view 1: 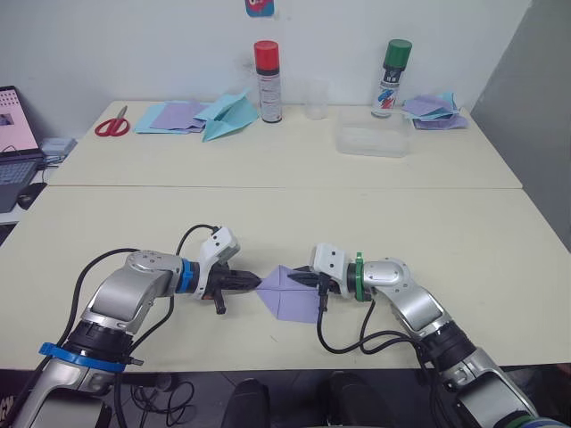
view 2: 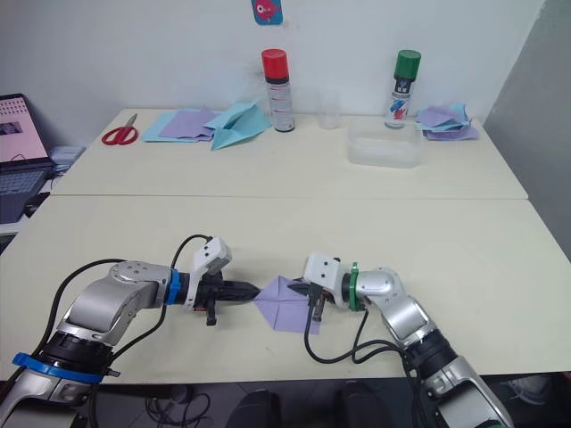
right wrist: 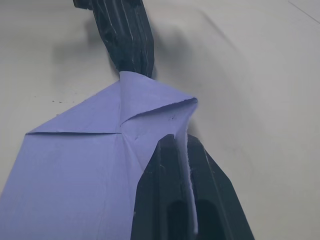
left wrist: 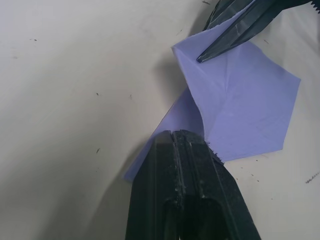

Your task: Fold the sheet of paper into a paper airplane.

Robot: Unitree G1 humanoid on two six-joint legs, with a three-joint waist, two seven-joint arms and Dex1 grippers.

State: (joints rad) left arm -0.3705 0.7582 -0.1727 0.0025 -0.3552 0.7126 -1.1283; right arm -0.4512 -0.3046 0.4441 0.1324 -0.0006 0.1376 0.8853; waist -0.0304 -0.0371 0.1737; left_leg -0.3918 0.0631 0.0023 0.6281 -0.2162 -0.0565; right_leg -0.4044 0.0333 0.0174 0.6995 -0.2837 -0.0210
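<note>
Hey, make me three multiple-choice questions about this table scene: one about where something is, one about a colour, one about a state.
1. Where do the scissors lie?
A. far table, robot's left
B. beside the green-capped can
C. inside the clear container

2. What colour is the sheet of paper between the tools?
A. light blue
B. lavender-purple
C. white

3. What is the right tool doing?
A. hanging open
B. gripping a can
C. pinching the sheet's edge

Answers: 1 A, they sit left of the paper pile. 2 B, the paper reads purple. 3 C, paper sits between its fingers.

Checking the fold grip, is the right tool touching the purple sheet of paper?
Touching: in the right wrist view, the right tool is shut on an edge of the sheet of paper.
</note>
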